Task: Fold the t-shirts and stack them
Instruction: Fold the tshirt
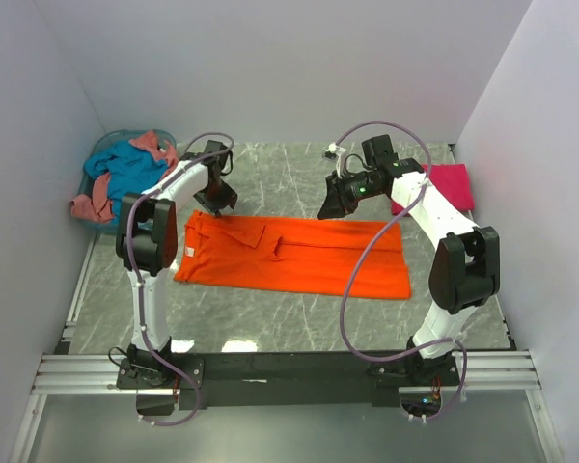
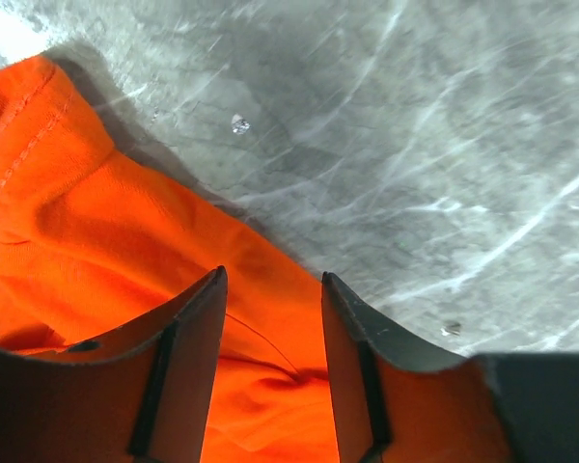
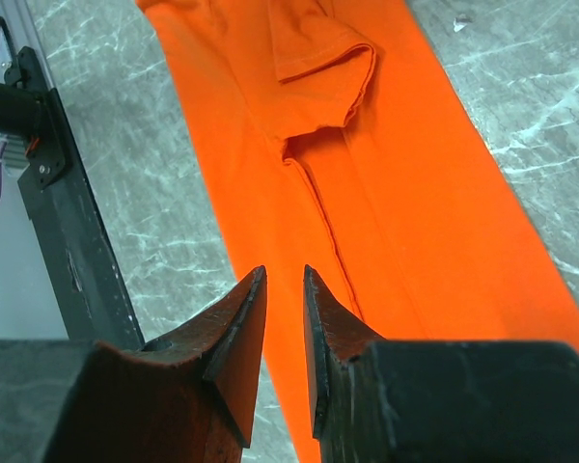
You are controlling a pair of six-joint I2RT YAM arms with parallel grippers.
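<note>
one orange t-shirt (image 1: 289,258) folded long across mid-frame, one magenta t-shirt (image 1: 451,183) upper right, one teal t-shirt (image 1: 130,172) and one salmon t-shirt (image 1: 89,205) heaped in one basket (image 1: 104,145) upper left. left gripper (image 1: 217,204) spread over the orange corner, perhaps touching it; right gripper (image 1: 328,208) narrowly parted, empty.

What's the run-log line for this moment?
orange t-shirt: flat, sleeve folded in | left pincer: open over shirt edge | right pincer: barely open, empty
</note>
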